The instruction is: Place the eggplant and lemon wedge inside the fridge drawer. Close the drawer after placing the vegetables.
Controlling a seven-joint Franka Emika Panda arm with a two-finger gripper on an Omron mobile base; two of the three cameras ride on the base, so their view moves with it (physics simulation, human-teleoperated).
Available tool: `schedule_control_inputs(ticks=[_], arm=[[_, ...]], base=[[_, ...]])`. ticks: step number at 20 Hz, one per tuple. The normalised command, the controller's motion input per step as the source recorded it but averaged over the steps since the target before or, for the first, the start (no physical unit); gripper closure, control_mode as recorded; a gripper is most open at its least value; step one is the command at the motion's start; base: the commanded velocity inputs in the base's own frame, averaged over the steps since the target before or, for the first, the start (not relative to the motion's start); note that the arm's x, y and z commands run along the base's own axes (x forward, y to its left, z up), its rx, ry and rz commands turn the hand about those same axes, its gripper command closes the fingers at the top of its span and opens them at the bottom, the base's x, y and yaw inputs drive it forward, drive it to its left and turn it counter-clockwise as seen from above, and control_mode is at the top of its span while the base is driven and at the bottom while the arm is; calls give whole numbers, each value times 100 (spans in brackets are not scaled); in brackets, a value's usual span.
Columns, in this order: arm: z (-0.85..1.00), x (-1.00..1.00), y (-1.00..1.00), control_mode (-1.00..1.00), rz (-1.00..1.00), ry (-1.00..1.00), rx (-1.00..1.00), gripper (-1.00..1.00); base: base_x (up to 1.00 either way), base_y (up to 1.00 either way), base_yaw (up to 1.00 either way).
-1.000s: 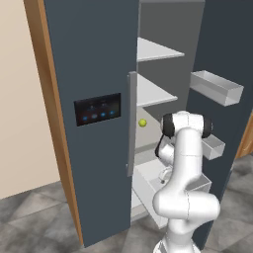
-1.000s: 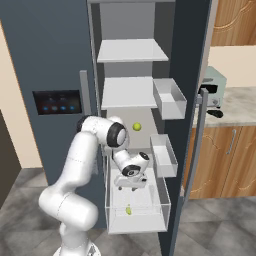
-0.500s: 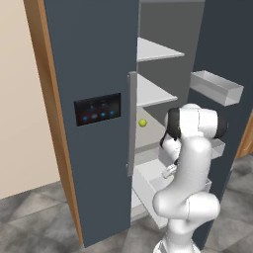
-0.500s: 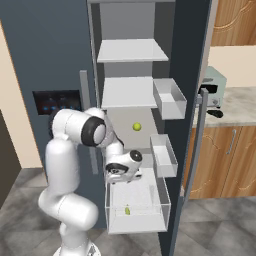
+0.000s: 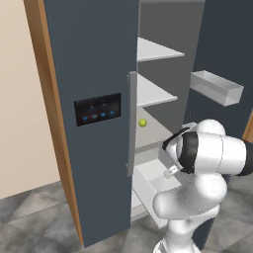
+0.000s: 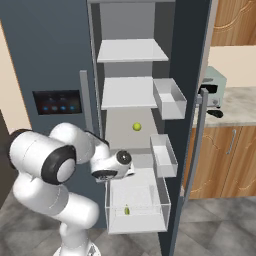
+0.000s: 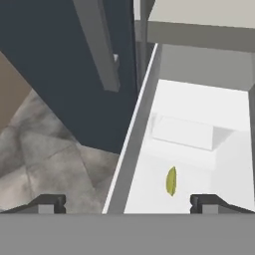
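The fridge drawer [image 6: 138, 221] stands pulled out at the bottom of the open fridge, also seen as the fridge drawer [image 5: 147, 184]. The lemon wedge [image 6: 127, 210], a thin yellow-green sliver, lies on its floor near the front. In the hand view the lemon wedge [image 7: 171, 181] rests inside the drawer, right of the drawer's left wall [image 7: 130, 149]. My gripper [image 6: 111, 174] hangs over the drawer's rear left corner, and the gripper [image 7: 128, 204] is open, with nothing held between its tips. The eggplant is out of view.
A round yellow-green ball [image 6: 136, 127] sits on the shelf above the drawer, also visible as the ball [image 5: 142, 122]. Door bins [image 6: 164, 150] jut out on the open right door. The closed left door's handle [image 5: 131, 123] stands close beside the drawer.
The arm's elbow has swung out to the side and toward the cameras. The hand has moved left to the drawer's left rear. The gripper stayed open and the lemon wedge has not moved.
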Motion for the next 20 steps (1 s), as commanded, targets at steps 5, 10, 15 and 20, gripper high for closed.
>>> schedule_control_inputs(ticks=[5, 10, 15, 20], arm=[[100, 0, 0, -100, 0, 8, 2, -100], [100, -7, -1, -100, 0, 13, 3, -100], [91, -61, -1, -100, -6, 3, 10, -100], [46, -98, 9, -100, -18, -1, 9, -100]], base=[[0, 0, 0], [0, 0, 0], [0, 0, 0], [0, 0, 0]])
